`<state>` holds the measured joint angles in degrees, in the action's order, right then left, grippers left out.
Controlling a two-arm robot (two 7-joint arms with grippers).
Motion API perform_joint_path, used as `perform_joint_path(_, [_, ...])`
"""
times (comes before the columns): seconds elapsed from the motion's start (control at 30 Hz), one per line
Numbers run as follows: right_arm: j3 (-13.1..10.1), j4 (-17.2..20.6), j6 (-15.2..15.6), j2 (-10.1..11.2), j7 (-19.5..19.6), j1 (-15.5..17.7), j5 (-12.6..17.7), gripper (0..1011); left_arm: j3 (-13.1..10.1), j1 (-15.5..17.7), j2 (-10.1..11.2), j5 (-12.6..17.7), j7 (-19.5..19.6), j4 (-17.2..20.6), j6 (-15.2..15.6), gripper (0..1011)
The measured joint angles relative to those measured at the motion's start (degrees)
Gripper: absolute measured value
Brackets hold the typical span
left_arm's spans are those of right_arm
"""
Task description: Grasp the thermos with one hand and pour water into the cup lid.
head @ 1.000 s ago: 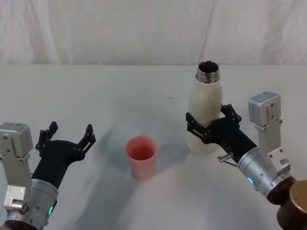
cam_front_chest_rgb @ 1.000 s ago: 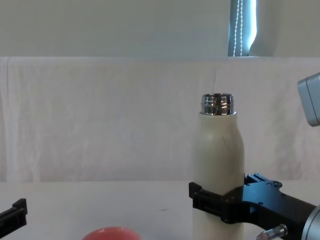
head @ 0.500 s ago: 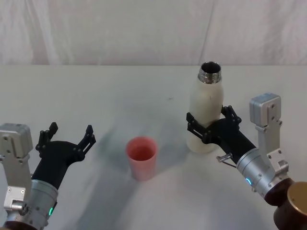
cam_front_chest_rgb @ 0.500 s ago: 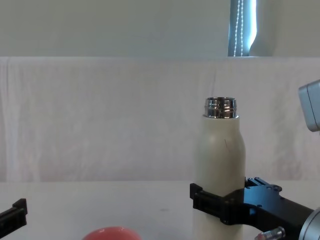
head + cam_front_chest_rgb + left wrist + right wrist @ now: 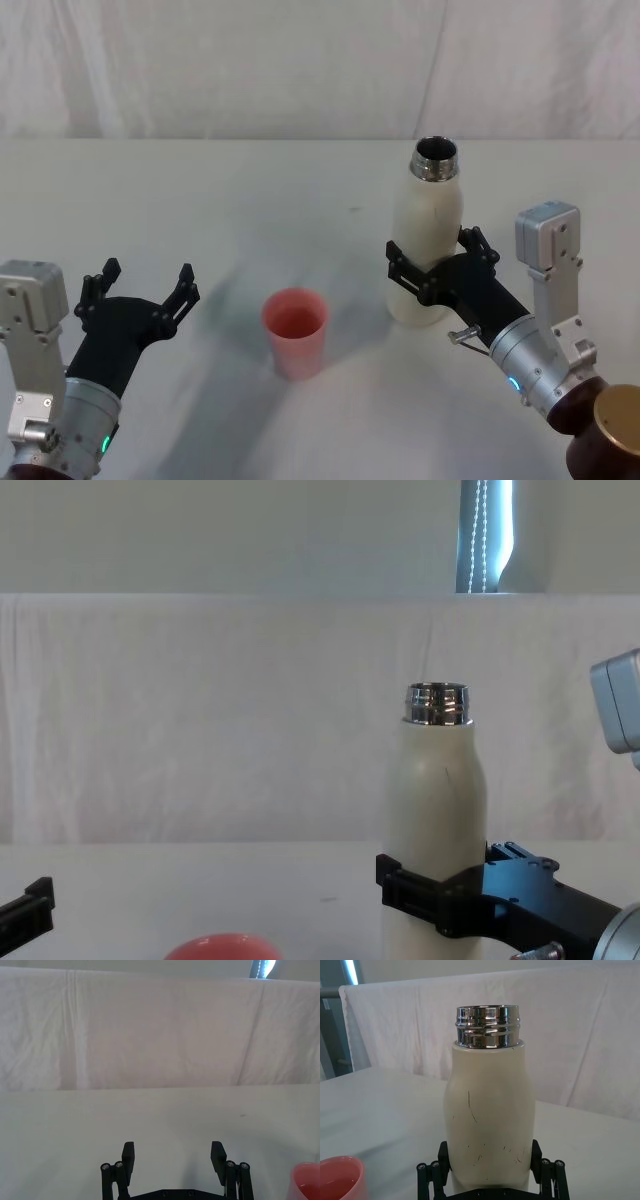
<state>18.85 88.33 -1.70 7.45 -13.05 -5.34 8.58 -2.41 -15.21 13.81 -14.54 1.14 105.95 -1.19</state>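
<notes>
While the right arm works, left to right:

left gripper: parked near-left on the table, fingers spread wide, nothing between them; same pose as a second ago.

cup lid: pink-red, upright, near centre, between the two grippers and well apart from both; not moved. Chest view cuts it to its curved top edge. Inside looks empty from the head view (hard to be sure).

thermos: cream-white, upright, neck open, right of the cup lid. Over the last second it shifted slightly, wobbling a little in the chest view, while staying upright; reads as being lowered after a lift, not tilted, no pouring yet.

right gripper: clamped around the lower body of the thermos, one finger each side, as before.

hidden: thermos base is behind the gripper, so cannot tell whether it rests on the table or is just off it. Water level inside is not visible.
</notes>
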Motion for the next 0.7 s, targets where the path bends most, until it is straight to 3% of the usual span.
perform_joint_path(0.7, [0.07, -0.33, -0.09, -0.08, -0.08, -0.01, -0.25, 968, 0.0, 0.0, 0.0, 0.0, 0.0, 0.0, 0.0, 1001])
